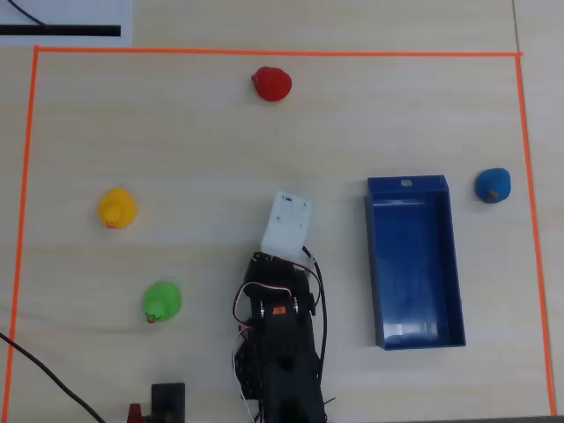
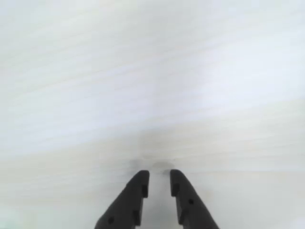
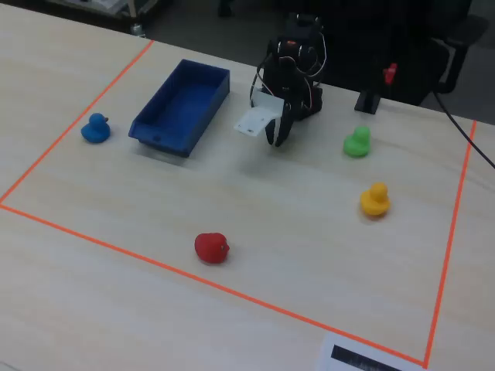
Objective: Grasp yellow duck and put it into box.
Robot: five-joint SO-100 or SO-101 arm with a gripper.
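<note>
The yellow duck (image 1: 116, 209) sits on the table at the left in the overhead view, and at the right in the fixed view (image 3: 375, 199). The box (image 1: 414, 261) is a long dark blue tray, empty, to the right of the arm; in the fixed view (image 3: 182, 105) it lies at the left. My gripper (image 2: 159, 176) points down at bare table near the arm's base (image 3: 277, 137), far from the duck. Its jaws stand a narrow gap apart with nothing between them. In the overhead view a white camera mount (image 1: 288, 220) covers the gripper.
A green duck (image 1: 162, 301) sits near the arm's left, a red duck (image 1: 271, 84) at the far edge, and a blue duck (image 1: 493, 185) beyond the box. Orange tape (image 1: 26, 176) frames the work area. A black cable (image 1: 44, 370) runs at the lower left.
</note>
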